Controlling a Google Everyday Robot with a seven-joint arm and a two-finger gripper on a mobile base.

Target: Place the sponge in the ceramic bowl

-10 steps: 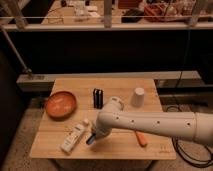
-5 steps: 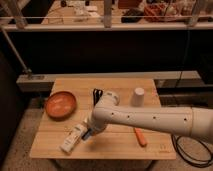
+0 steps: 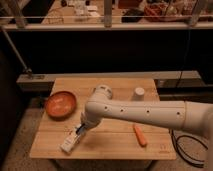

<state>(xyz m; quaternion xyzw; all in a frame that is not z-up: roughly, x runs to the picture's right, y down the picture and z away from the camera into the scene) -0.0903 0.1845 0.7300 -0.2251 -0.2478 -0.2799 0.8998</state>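
A thick, smooth white arm (image 3: 150, 112) with small dark dots along its side and a rounded joint cap. Its small dark tool (image 3: 81, 130) tips the lower-left end, well above the surface (image 3: 115, 145).

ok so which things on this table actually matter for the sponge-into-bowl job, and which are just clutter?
Job:
- ceramic bowl
- sponge
- pincer, shut on the sponge, just front-right of the bowl

Lying about:
- white cup
- orange stick
- pale packet, below the pincer

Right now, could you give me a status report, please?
Gripper shut on sponge, raised over table. Ceramic bowl close by, sponge not in yet. White packet right beside gripper.
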